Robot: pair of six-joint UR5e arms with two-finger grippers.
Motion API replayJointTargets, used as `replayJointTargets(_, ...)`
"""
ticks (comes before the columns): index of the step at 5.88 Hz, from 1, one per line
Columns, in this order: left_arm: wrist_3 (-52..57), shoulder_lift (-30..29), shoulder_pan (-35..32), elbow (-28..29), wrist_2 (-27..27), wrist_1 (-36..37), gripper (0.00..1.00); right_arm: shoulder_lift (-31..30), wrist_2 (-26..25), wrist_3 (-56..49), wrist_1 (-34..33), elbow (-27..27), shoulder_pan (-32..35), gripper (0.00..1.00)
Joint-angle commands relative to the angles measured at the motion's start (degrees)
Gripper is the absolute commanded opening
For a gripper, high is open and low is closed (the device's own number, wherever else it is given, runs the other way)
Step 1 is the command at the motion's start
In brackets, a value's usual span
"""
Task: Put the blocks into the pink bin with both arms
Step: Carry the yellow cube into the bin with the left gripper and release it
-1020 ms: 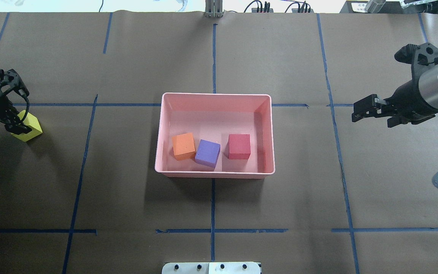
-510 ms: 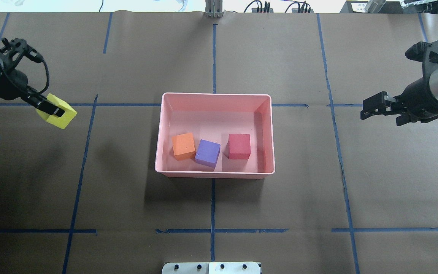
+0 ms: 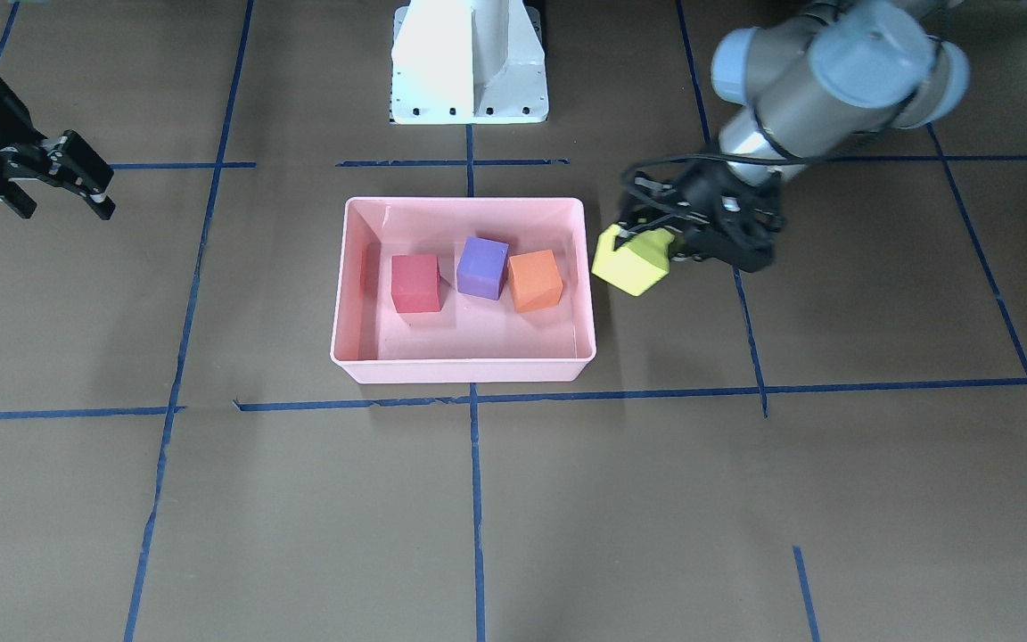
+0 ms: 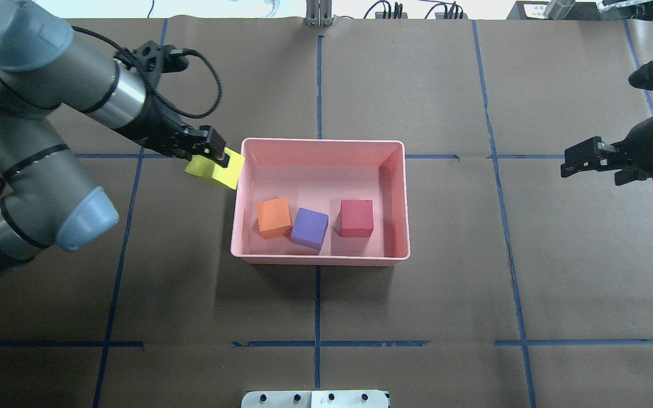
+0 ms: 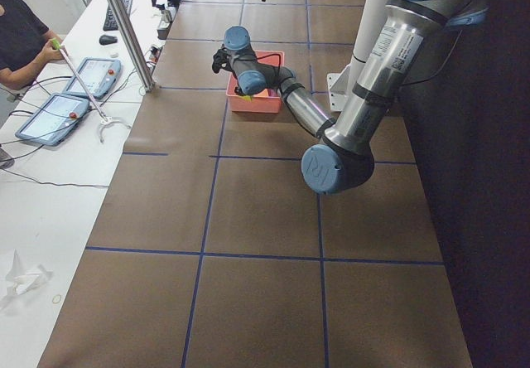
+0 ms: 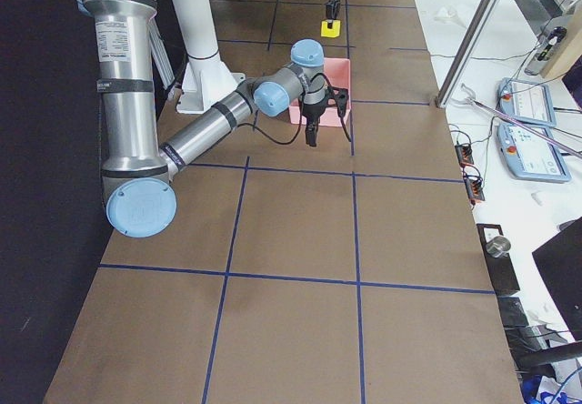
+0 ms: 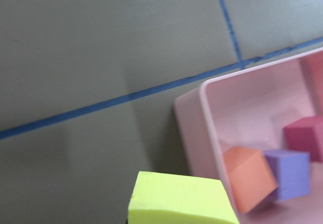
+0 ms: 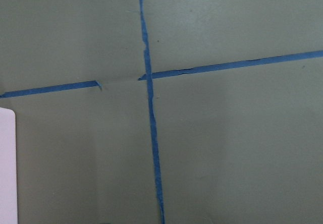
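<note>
The pink bin (image 4: 321,144) sits mid-table and holds the orange block (image 4: 274,217), the purple block (image 4: 309,228) and the red block (image 4: 357,217). My left gripper (image 4: 217,157) is shut on the yellow-green block (image 4: 215,171) and holds it in the air right at the bin's left rim. In the front view the block (image 3: 629,261) hangs beside the bin's wall (image 3: 587,267). The left wrist view shows the block (image 7: 181,199) near the bin's corner (image 7: 204,108). My right gripper (image 4: 580,160) is open and empty, far to the right of the bin.
The white pedestal base (image 3: 469,62) stands behind the bin on the robot's side. Blue tape lines (image 4: 318,343) cross the brown table cover. An operator (image 5: 21,36) and tablets (image 5: 62,107) are at a side table beyond the far edge.
My left arm lifted the yellow-green block off the table at the far left and carried it right to the bin's left rim. My right gripper drew back to the right.
</note>
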Motion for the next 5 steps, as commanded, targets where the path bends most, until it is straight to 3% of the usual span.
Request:
replayJointTargets(1, -7.98, -10.09, 9.53, 4.3, 13.0, 4.48, 0.01, -5.9, -0.07, -1.37, 0.1, 2.19, 1.41, 1.0)
replayJointTargets(2, -8.52, -14.4, 11.58, 9.47, 17.86, 4.24, 0.03, -6.19, -0.07, -1.73, 0.01, 2.28, 1.32, 1.0)
replayJointTargets(3, -8.87, -17.14, 11.6, 13.96, 19.47, 3.89, 0.06, -6.8, 0.02, -1.73, 0.01, 2.28, 1.32, 1.0)
replayJointTargets(5, -8.35, -18.56, 11.77, 18.2, 23.15, 3.62, 0.06, -6.98, 0.02, -1.73, 0.01, 2.28, 1.24, 1.0)
